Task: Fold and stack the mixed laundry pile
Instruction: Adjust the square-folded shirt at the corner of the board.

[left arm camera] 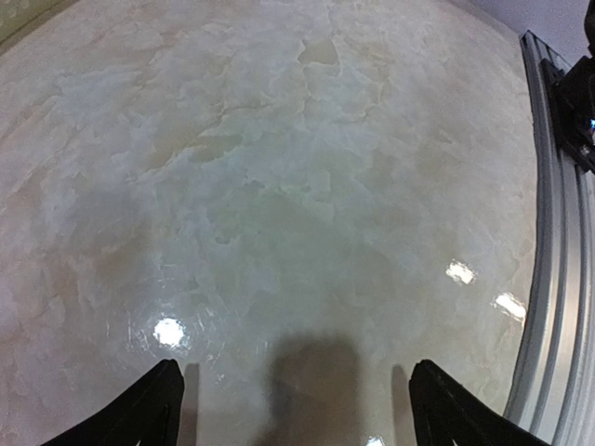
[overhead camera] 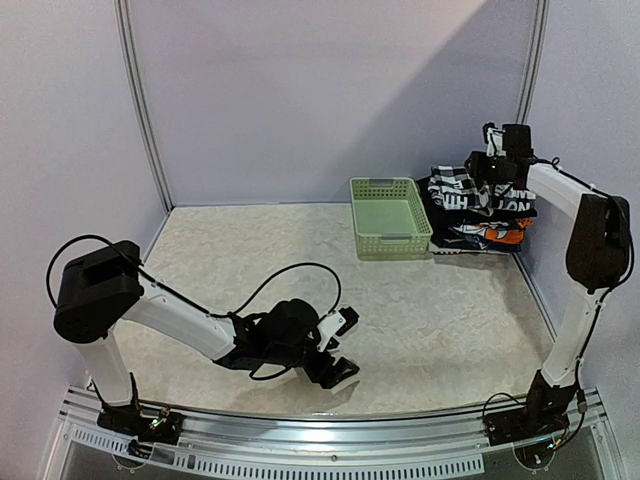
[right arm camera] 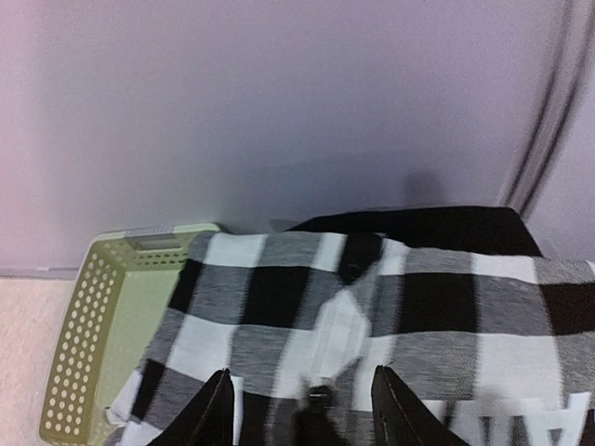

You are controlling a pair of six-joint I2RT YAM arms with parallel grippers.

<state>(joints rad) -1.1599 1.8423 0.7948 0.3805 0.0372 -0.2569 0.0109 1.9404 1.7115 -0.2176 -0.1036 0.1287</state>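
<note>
The laundry pile sits stacked in the far right corner, next to the basket. Its top piece is a black-and-white checked shirt with white lettering. Black cloth shows behind it, and orange-blue-white printed pieces stick out at the front of the stack. My right gripper hovers just over the checked shirt with its fingers apart; a raised fold of cloth lies between them, not pinched. Low over the bare table near the front edge, my left gripper stands wide open with nothing in it.
A pale green slotted basket stands left of the stack, touching it, and shows in the right wrist view. The purple walls and a corner post close in behind the stack. A metal rail runs along the near table edge.
</note>
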